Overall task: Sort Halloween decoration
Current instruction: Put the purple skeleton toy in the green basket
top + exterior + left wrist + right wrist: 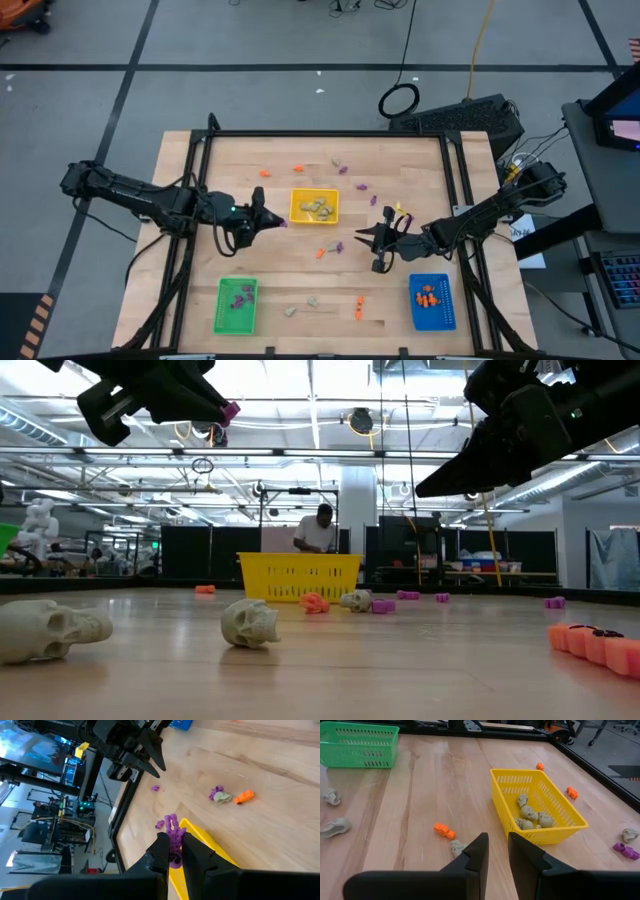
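We judged the sort partly done: small pale skull trinkets [530, 815] lay in the yellow mesh plastic tray [314, 206], purple ones in the green tray [237, 304], orange ones in the blue tray [432, 301]. Many loose pieces were scattered on the wooden desk [280, 250]. Left end effector [173, 848] held a small knobbly purple trinket [174, 834], raised just left of the yellow tray. Right end effector [497, 851] hung narrow and empty, right of centre.
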Robot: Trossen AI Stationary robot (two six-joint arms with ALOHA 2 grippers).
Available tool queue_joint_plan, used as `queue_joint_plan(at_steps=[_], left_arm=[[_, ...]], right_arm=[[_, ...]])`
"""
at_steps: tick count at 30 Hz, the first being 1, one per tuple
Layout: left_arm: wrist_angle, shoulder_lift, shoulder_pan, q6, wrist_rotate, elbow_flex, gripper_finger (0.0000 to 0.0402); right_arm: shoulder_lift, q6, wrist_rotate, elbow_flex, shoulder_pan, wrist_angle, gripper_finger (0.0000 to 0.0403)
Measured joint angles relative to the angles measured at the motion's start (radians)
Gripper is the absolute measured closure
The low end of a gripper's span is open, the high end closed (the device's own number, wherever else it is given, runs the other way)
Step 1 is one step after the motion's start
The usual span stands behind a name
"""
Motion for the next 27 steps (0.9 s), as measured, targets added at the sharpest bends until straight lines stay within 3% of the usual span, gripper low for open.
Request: queue_joint_plan(at_steps=[6, 22, 27], left_arm=[[0.000, 0.000, 0.000, -0.158, 0.000, 0.000, 0.0372], [-0.001, 0.000, 0.000, -1.062, 0.004, 0.000, 0.0372], [-0.001, 0.000, -0.001, -1.096, -0.010, 0.000, 0.0372]], right_arm=[[0.000, 0.000, 0.000, 0.000, 0.000, 0.013, 0.0344], [0.000, 0.003, 0.000, 0.000, 0.000, 0.013, 0.0344], [0.000, 0.003, 0.000, 0.000, 0.000, 0.013, 0.0344]])
